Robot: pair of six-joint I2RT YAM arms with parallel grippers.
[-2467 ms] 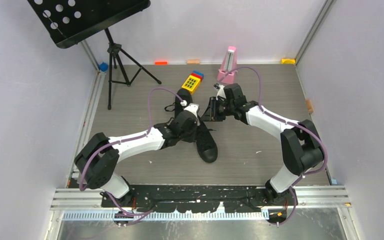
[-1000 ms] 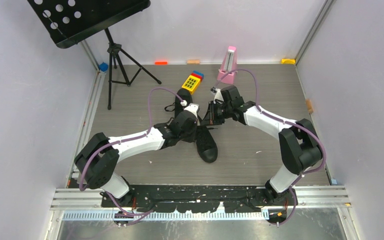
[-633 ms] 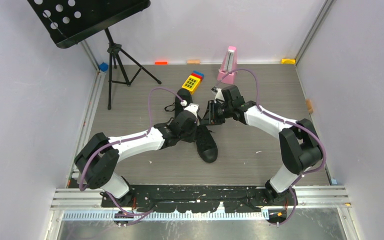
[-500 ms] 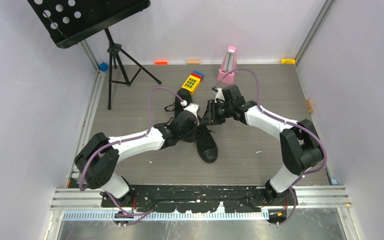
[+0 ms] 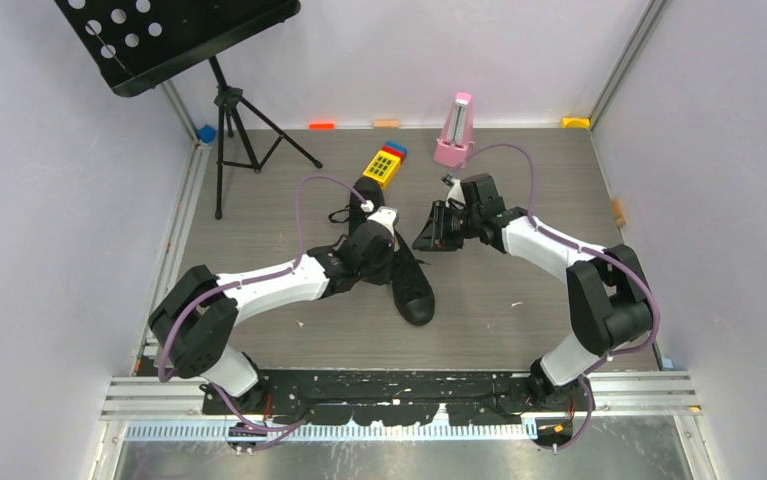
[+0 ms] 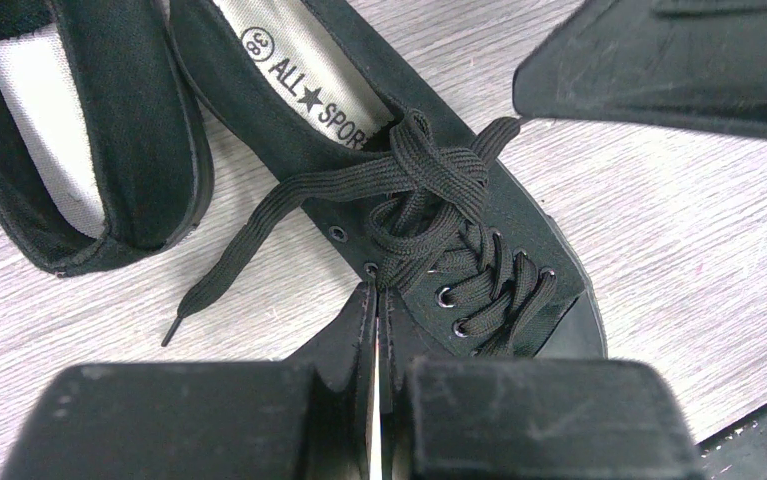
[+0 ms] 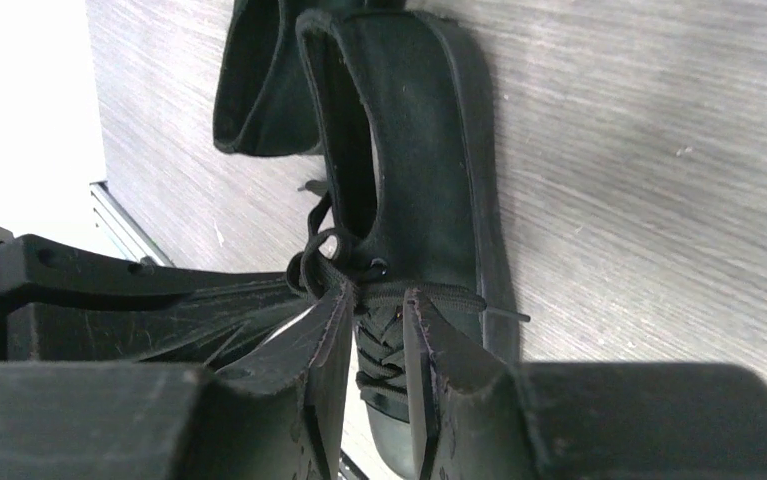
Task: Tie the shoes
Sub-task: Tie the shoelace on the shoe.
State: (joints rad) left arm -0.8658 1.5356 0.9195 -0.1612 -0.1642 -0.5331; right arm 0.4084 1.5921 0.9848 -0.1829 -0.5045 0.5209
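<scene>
Two black shoes lie mid-table. The near shoe [image 5: 416, 295] shows its laces crossed in a loose knot [image 6: 439, 180]. The second shoe [image 6: 89, 130] lies beside it, mostly hidden under my left arm in the top view. My left gripper [image 6: 376, 290] is shut on a lace at the near shoe's eyelets [image 5: 394, 262]. My right gripper [image 7: 379, 295] is open by a narrow gap, with nothing between the jaws. The other lace end [image 7: 459, 298] runs across its fingertips. It hovers just right of the shoes [image 5: 434, 230].
A yellow keypad toy [image 5: 383, 165] and a pink metronome [image 5: 454, 130] stand behind the shoes. A black music stand [image 5: 224, 100] is at the back left. Grey walls close in both sides. Bare wood floor lies to the right of the shoes.
My right gripper has moved to the right, away from the shoe's knot. The left arm and both shoes have stayed put.
</scene>
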